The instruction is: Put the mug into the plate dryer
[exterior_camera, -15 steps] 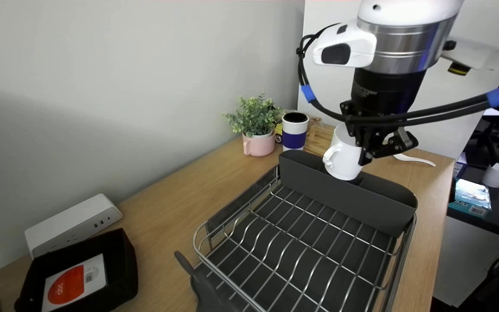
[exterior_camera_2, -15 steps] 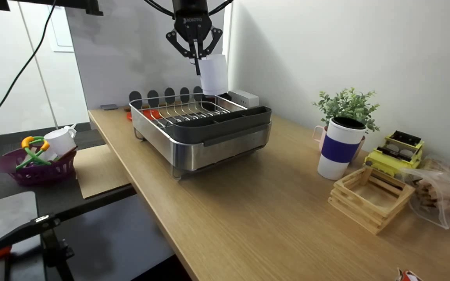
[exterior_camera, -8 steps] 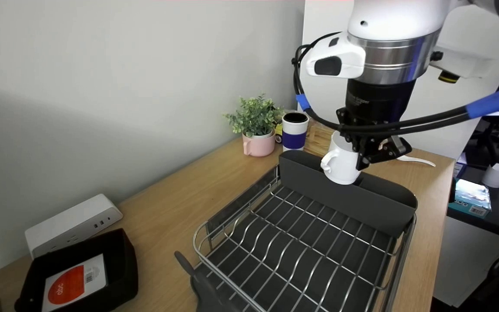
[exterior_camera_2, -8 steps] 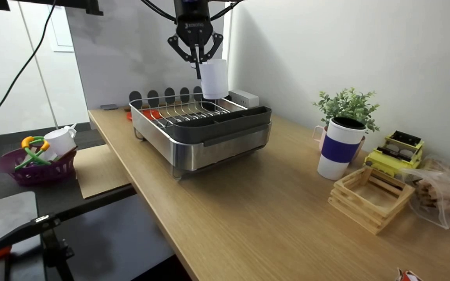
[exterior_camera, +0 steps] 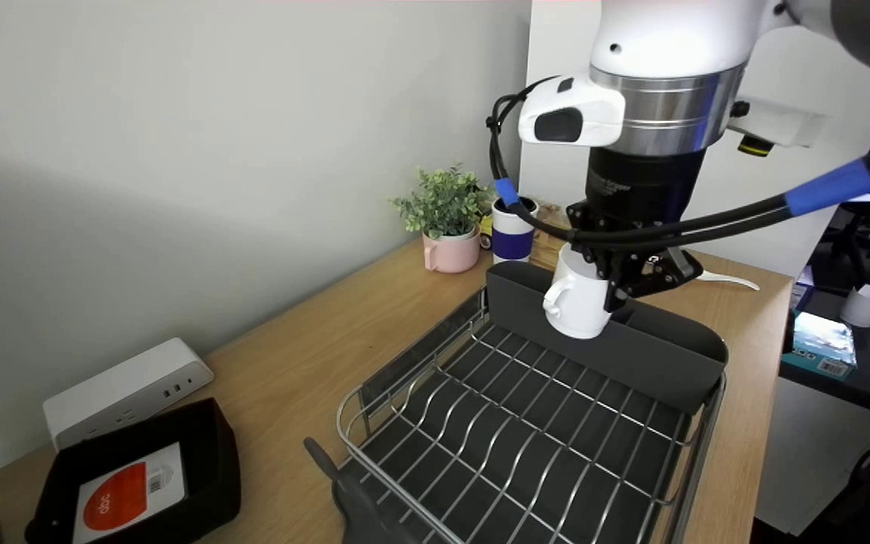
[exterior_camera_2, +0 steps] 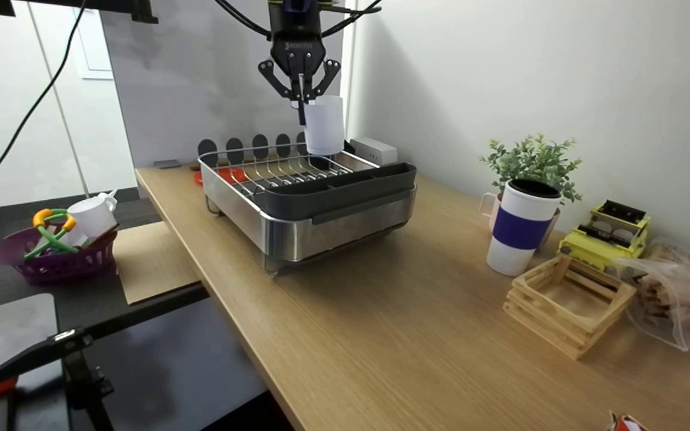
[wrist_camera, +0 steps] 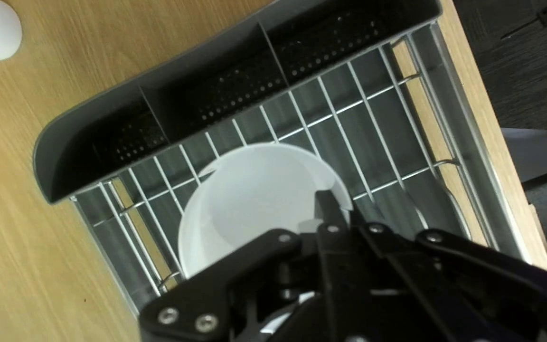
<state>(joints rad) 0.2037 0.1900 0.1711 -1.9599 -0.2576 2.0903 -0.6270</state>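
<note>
The gripper has the mug pinched by its rim! It hangs mouth-up above the plate dryer

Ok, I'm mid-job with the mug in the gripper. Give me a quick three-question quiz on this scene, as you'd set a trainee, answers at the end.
1. Multiple choice: the gripper holds the mug by A) its handle, B) its wall at the rim, C) its base.
2. True or false: the mug, open end up, is over the plate dryer but not yet set down on it.
3. Count: how many compartments does the grey holder along the dryer's end have?

Key
1: B.
2: True.
3: Three, set apart by two dividers.
</note>
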